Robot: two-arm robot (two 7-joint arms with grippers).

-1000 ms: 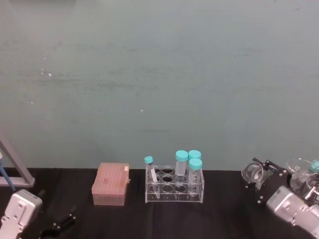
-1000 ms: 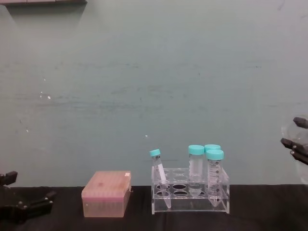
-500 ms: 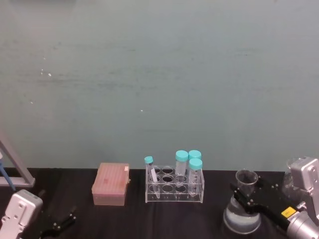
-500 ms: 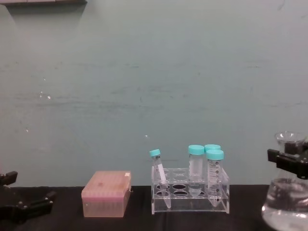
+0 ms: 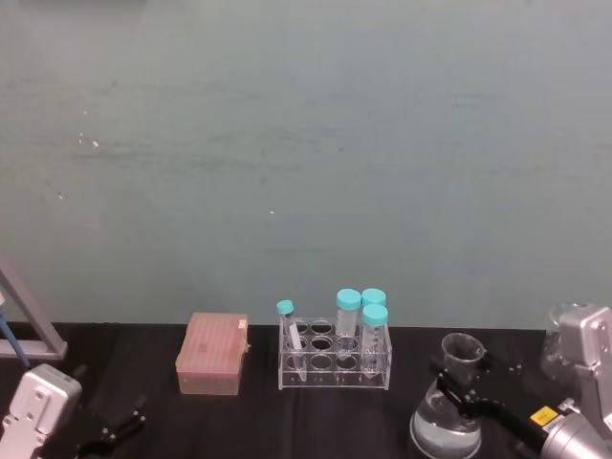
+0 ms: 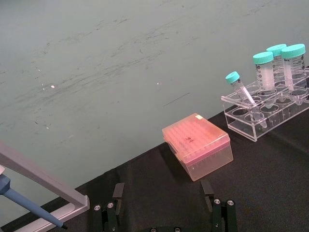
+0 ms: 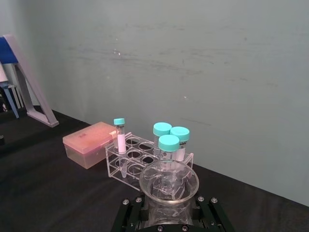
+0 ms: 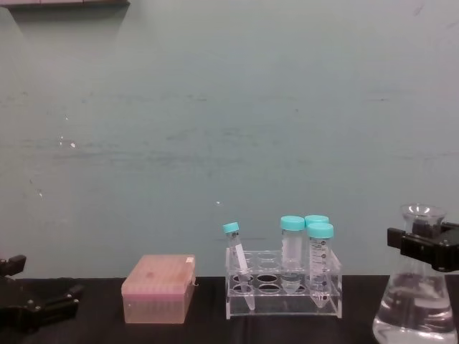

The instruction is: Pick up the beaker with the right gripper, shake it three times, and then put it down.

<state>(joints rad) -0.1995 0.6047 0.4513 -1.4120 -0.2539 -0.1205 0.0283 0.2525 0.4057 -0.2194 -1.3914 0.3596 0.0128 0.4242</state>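
Right gripper [image 8: 423, 247] pinching beaker [image 8: 412, 315] at neck, right of tube rack [image 8: 283, 287], nearer robot. Can't tell if base touches table [image 5: 287, 426]. I worry: smooth glass slipping through jaws, liquid sloshing out, swing clipping rack. Left gripper [image 6: 162, 203] spread, parked far left of rack.

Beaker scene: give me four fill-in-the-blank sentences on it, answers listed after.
The right claw grips the beaker at its ____.
The beaker holds clear ____.
The rack holds ____ teal-capped tubes.
The box beside the rack is ____; beyond it the left claw sits parked, open.
Answers: neck; liquid; four; pink.
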